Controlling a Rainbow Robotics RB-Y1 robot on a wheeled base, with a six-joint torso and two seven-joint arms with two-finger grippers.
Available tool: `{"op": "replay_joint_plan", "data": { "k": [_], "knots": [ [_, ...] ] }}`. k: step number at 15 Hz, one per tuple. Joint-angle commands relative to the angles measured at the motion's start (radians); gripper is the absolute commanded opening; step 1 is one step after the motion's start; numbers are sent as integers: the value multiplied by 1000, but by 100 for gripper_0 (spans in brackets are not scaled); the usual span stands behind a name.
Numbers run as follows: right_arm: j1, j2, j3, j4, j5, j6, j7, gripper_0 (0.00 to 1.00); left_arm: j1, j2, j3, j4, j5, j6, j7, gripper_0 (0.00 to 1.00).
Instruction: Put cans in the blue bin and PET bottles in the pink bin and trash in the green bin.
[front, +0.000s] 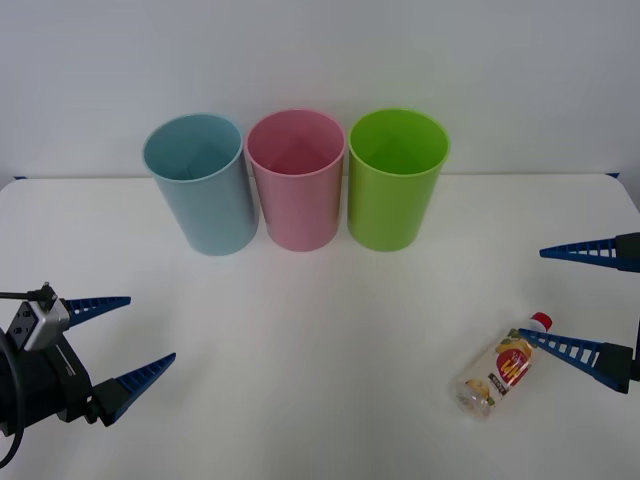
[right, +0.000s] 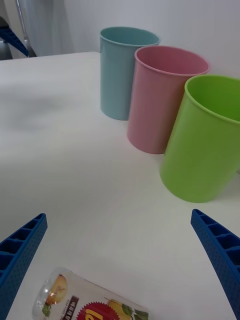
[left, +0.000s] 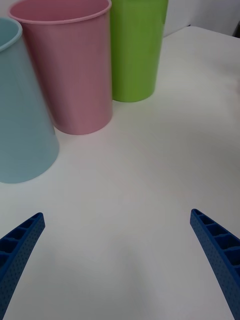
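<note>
- Firstly, front view: blue bin (front: 200, 185), pink bin (front: 297, 180) and green bin (front: 396, 180) stand upright in a row at the far side of the table (front: 300, 380), mouths up, sides nearly touching; placement presumably keeps all three within reach of either arm.
- PET bottle (front: 500, 368) lies on its side near the table's right front, red cap toward the right edge, well apart from the bins.
- Right tool (front: 585, 300), fingers spread wide, straddles the bottle's cap end; the nearer finger overlaps the cap, contact not confirmable. Judged: lined up to close on the bottle for the pink bin. Its body is cut off by the frame edge.
- Left tool (front: 125, 340), fingers spread and holding nothing, sits low at the left front, judged idle.
- Right wrist view: bottle's label end lies between the spread blue fingers (right: 22, 255); cap and most of the body are cut off. Bins stand beyond in a receding line.
- Left wrist view: bare table between the spread fingers (left: 20, 245); the three bins ahead, tops cropped; pink and blue bin interiors partly visible.
</note>
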Motion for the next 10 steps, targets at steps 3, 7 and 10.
{"op": "replay_joint_plan", "data": {
  "k": [3,7,10],
  "knots": [
    [-66,-178,58,108,-22,-78,181,100,0,0,0,0,0,0,0,100],
    [-92,-293,112,164,-23,-80,373,100,0,0,0,0,0,0,0,100],
    [-143,-353,184,232,-20,-87,485,100,0,0,0,0,0,0,0,100]
  ]
}}
